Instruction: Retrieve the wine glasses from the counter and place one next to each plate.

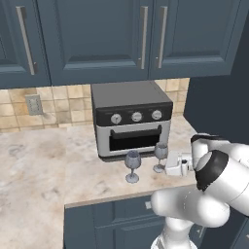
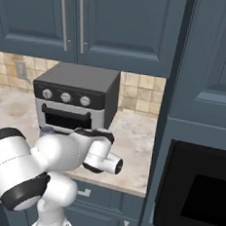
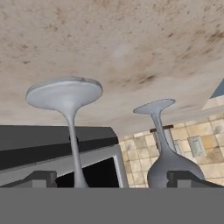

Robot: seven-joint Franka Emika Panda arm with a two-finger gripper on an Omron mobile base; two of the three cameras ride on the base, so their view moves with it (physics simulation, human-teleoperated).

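Note:
Two clear bluish-grey wine glasses stand upright on the marble counter (image 1: 44,160) in front of the toaster oven: the left one (image 1: 132,165) and the right one (image 1: 161,155). My gripper (image 1: 168,163) sits level with the counter just right of the right glass. The hand view is upside down. There the nearer glass (image 3: 72,131) has its stem between my open gripper's (image 3: 113,179) dark fingertips (image 3: 41,178), untouched by them. The farther glass (image 3: 165,162) lies behind it toward the finger on the picture's right. The plates are out of view.
A black-and-silver toaster oven (image 1: 131,119) stands at the back against the tiled wall, right behind the glasses. Dark blue upper cabinets (image 1: 97,39) hang above. A tall cabinet with a built-in oven (image 2: 200,192) closes off the counter's right end.

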